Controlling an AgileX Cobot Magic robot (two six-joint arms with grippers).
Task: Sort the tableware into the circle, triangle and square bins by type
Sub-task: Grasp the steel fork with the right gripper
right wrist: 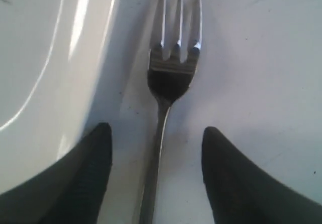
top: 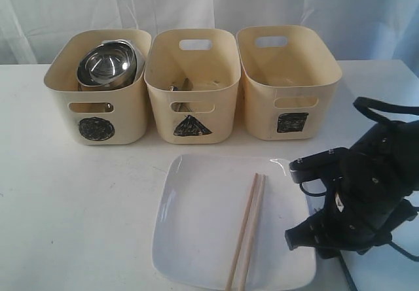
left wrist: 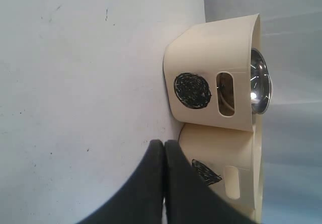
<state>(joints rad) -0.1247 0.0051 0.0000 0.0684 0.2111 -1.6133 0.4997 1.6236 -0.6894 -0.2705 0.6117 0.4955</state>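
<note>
Surface: white table [top: 65, 206], three cream bins along its back.
Fork: the fork [right wrist: 173, 78] lies flat on the table, just beside the square plate [right wrist: 30, 58].
Axis: handle runs back between the right gripper [right wrist: 156, 129] fingers, tines pointing away from the wrist.
Nearer arm: right, already over it.
Right fingers: spread wide, straddling the handle, touching nothing.
Left fingers: the left gripper [left wrist: 164, 148] is pressed closed and empty, facing the circle bin [left wrist: 201, 58].
Likely target: triangle bin [top: 216, 108].
</note>
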